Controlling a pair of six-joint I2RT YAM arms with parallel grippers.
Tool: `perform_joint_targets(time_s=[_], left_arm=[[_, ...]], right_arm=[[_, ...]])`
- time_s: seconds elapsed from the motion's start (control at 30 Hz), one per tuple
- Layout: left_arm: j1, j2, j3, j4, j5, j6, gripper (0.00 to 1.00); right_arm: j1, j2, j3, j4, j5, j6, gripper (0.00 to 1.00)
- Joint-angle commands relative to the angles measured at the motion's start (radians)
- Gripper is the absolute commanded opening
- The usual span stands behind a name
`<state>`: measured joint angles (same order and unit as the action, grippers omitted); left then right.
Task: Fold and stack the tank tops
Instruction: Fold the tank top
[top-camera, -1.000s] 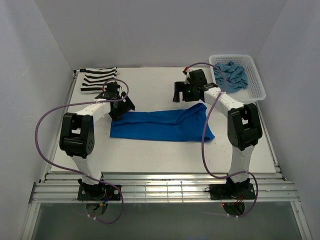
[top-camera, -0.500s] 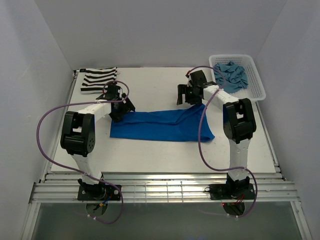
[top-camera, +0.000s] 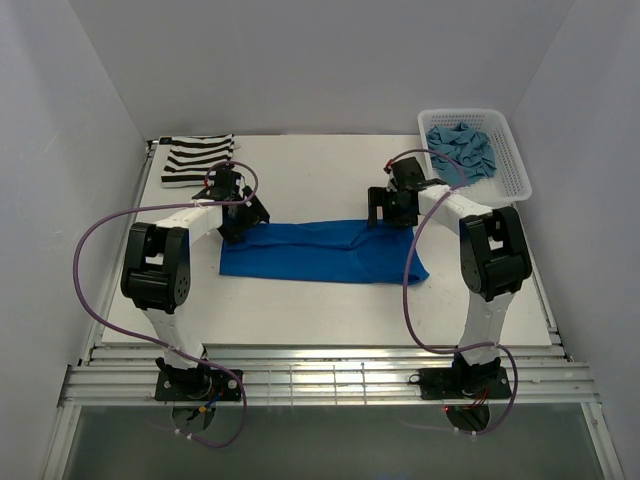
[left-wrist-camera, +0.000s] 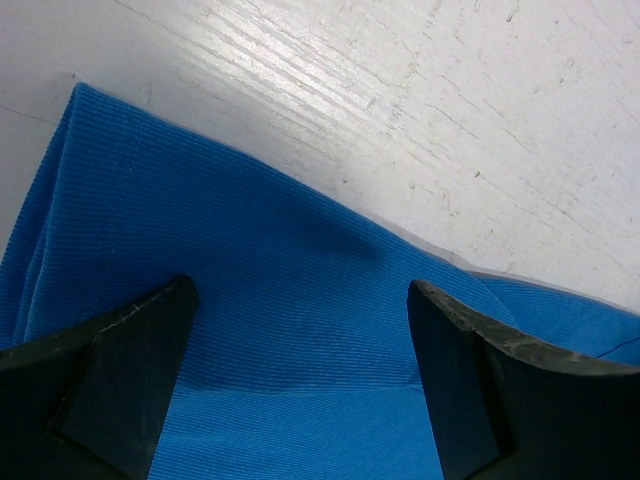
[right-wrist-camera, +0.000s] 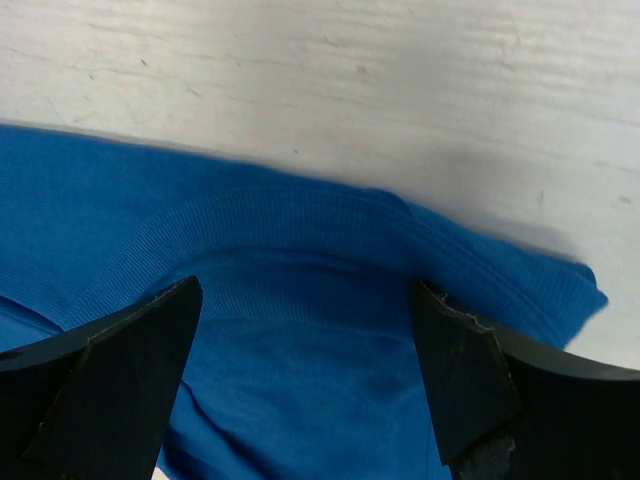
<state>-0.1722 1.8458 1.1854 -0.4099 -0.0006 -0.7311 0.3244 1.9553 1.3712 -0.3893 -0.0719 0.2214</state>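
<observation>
Royal blue tank top (top-camera: 320, 252), the bright ribbed cloth one, is lying flat and stretched out long across the middle of the white table (top-camera: 310, 180), running from about 9 o'clock to 3 o'clock in the overhead view. The left gripper (top-camera: 238, 215) is down at the 10 o'clock corner of that top, and in its wrist cam both black fingers (left-wrist-camera: 120, 360) are spread about as wide as they go. There's blue fabric under and between them and bare table just past the far hem, and nothing is pinched. Same deal on the other side: the right gripper (top-camera: 392, 210) sits over the 2 o'clock corner, jaws wide apart. Its wrist cam shows a folded band of the blue cloth running between the fingertips, so it's not clamped on anything either. Can't really tell if the tips are actually pressing into the fabric or just hanging right above it. The black-and-white striped tank top (top-camera: 197, 159) is already folded into a neat rectangle at the 11 o'clock corner of the table, well apart from the blue one. The muted teal-blue tank top (top-camera: 462, 150) is bunched up inside the white plastic lattice basket (top-camera: 508, 186) over at 1 o'clock.
</observation>
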Motion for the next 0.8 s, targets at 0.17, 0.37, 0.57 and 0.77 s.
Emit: perform_joint_targets(time_s=[0.17, 0.37, 0.57, 0.77], left_arm=[[0.014, -0.005, -0.029, -0.049, -0.068, 0.006, 0.98], [0.014, -0.008, -0.029, -0.059, -0.079, 0.006, 0.98], [0.016, -0.010, -0.032, -0.075, -0.096, 0.001, 0.98], [0.019, -0.020, -0.044, -0.092, -0.111, -0.008, 0.98]], right_arm=[[-0.025, -0.116, -0.112, 0.043, 0.060, -0.001, 0.90], [-0.050, -0.072, -0.121, 0.073, 0.023, -0.005, 0.90], [-0.071, -0.049, -0.162, 0.118, -0.026, -0.010, 0.90], [-0.105, -0.079, -0.230, 0.148, -0.075, -0.030, 0.90]])
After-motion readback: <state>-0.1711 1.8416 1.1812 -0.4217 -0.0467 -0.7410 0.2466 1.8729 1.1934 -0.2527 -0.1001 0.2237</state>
